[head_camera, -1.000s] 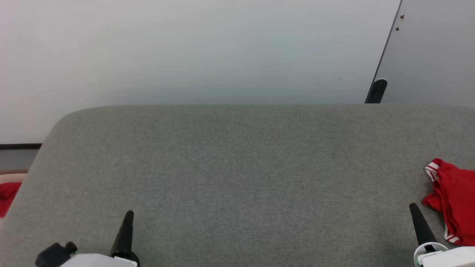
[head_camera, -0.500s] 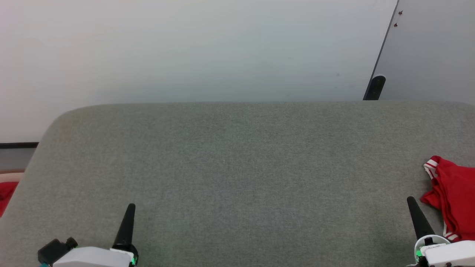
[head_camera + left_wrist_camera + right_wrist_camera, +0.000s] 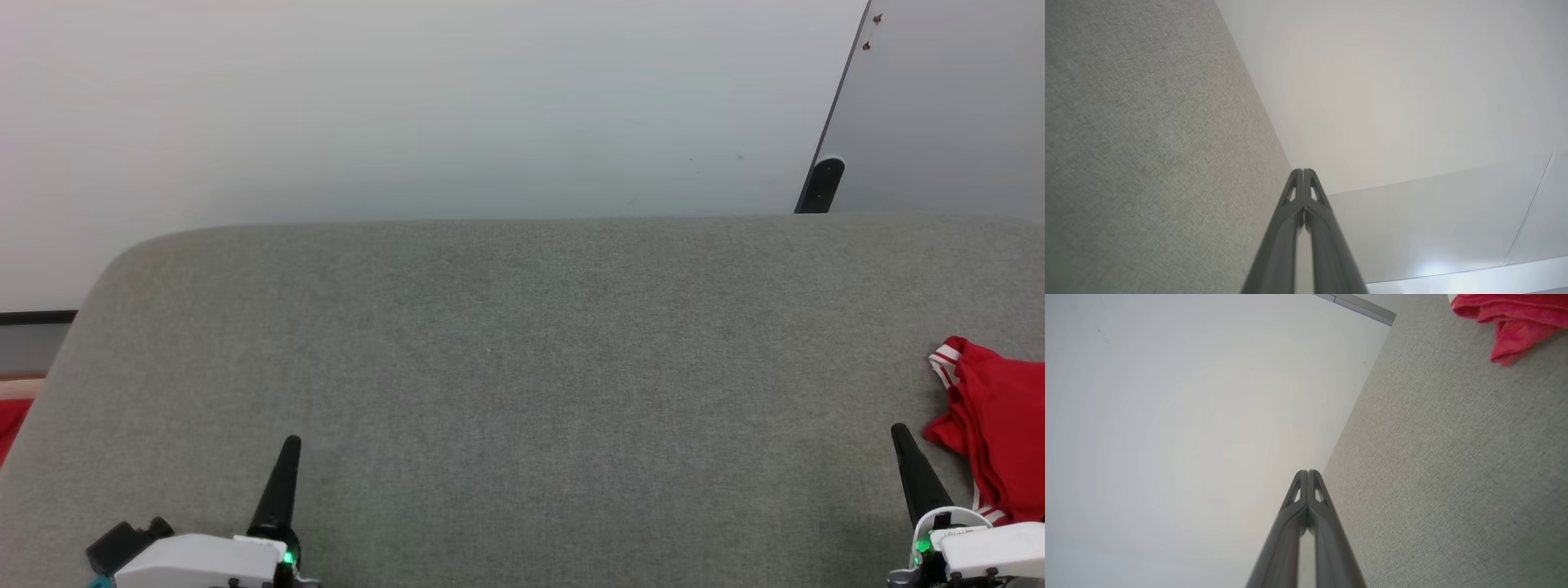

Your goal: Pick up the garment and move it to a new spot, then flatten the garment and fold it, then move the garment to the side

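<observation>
The garment [image 3: 992,433], a folded red stack with red-and-white striped trim, lies at the right edge of the grey fabric surface [image 3: 522,367]. It is just beside the right end effector [image 3: 897,429] but does not touch it. That end effector's two dark fingers are pressed together, gripping nothing. The left end effector [image 3: 291,443], likewise closed and empty, sits well apart at the lower left. Beyond the surface's far edge stands a pale wall [image 3: 408,106].

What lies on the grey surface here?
The garment lies folded in layers at the grey surface's right edge, near the right gripper. A red scrap shows beyond the left edge.
</observation>
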